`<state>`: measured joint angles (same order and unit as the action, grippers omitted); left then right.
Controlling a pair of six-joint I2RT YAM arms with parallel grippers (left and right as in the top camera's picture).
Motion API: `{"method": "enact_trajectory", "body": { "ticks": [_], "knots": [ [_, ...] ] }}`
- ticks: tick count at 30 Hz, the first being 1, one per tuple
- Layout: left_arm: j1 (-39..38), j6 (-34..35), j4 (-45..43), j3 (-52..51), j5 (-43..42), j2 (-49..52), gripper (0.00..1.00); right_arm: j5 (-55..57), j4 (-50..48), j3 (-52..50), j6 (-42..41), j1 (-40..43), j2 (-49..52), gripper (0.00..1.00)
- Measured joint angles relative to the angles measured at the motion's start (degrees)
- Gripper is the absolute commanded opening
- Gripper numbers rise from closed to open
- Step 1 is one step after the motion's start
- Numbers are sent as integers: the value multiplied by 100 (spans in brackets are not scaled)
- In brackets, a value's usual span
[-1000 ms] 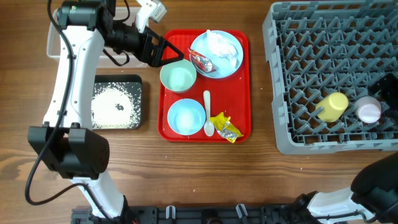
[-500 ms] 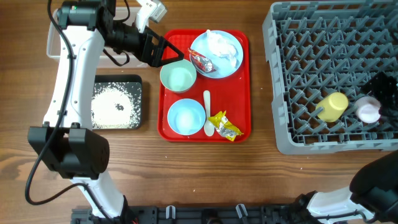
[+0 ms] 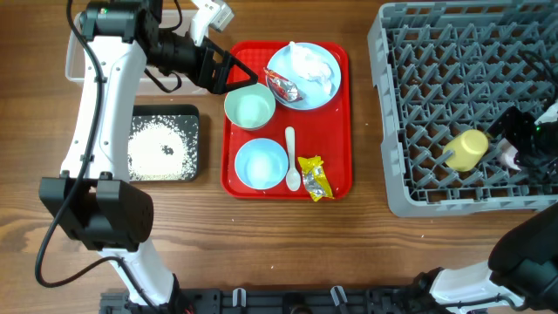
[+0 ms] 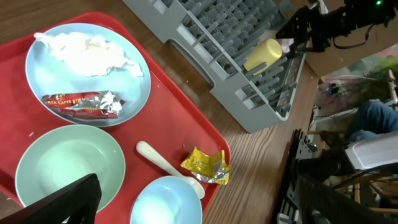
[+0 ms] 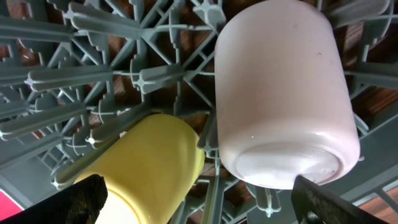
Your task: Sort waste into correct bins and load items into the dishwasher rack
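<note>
Wooden bench (image 3: 366, 235) lit evenly; blurred room clutter seen past its edge in left wrist view. Clear tub (image 3: 73, 61) partly hidden under left arm. White grains (image 3: 157, 146) scattered in black tray (image 3: 198, 131). Left hand (image 3: 237, 77) spread wide, nothing held, poised at left edge of red serving tray (image 3: 336, 166), beside mint bowl (image 3: 250, 108). Plate (image 3: 327, 87), blue bowl (image 3: 261, 163), spoon (image 3: 291, 157), yellow wrapper (image 3: 315, 177) laid on it. In rack (image 3: 436, 78), yellow cup (image 3: 468, 149) near pink cup (image 5: 280, 93). Right hand (image 3: 520, 144) spread wide over pink cup, nothing gripped.

pink cup (image 3: 507, 159) mostly under R hand (image 3: 523, 144); clear tub (image 3: 77, 61) behind L arm (image 3: 91, 113)
</note>
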<state>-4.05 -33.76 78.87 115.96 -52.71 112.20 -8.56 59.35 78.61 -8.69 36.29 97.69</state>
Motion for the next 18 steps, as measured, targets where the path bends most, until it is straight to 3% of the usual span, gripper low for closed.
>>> {"method": "enact_trajectory", "body": {
  "ticks": [13, 18],
  "knots": [
    [0, 0, 0, 0, -2, 0, 100, 505, -1628, 236, -691, 0, -2, 100],
    [0, 0, 0, 0, 0, 0, 100, 564, -1375, 293, -693, 0, -2, 100]
  ]
}}
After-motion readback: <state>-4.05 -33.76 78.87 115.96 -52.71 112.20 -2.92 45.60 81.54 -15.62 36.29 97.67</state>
